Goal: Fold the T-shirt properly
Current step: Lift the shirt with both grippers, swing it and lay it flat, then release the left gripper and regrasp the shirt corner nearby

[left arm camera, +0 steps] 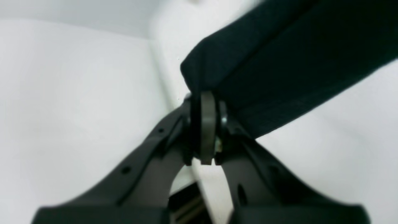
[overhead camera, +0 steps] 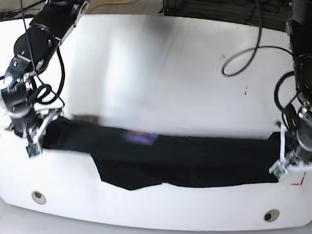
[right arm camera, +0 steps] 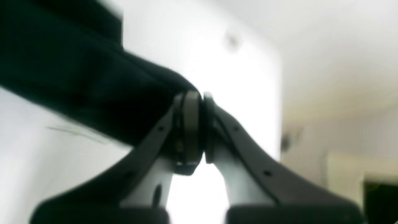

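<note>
The T-shirt (overhead camera: 164,155) is black and stretched out as a long, narrow band across the front half of the white tabletop (overhead camera: 164,75), pulled taut between the 2 arms. Its upper edge runs nearly straight, while the lower edge sags in an uneven flap toward the tabletop's near rim. A small print with blue and purple tints (overhead camera: 139,137) sits near the upper edge, left of center, but it is smeared by motion blur, so its design cannot be read. At the left of the base view, the right gripper (overhead camera: 35,131) pinches one end of the shirt; its wrist view shows its fingers (right arm camera: 191,124) pressed together on dark cloth (right arm camera: 77,84). At the right, the left gripper (overhead camera: 285,156) clamps the other end, fingers (left arm camera: 207,124) closed tight on the fabric (left arm camera: 279,62). Both wrist views are soft, so it may be a folded edge that each holds.
</note>
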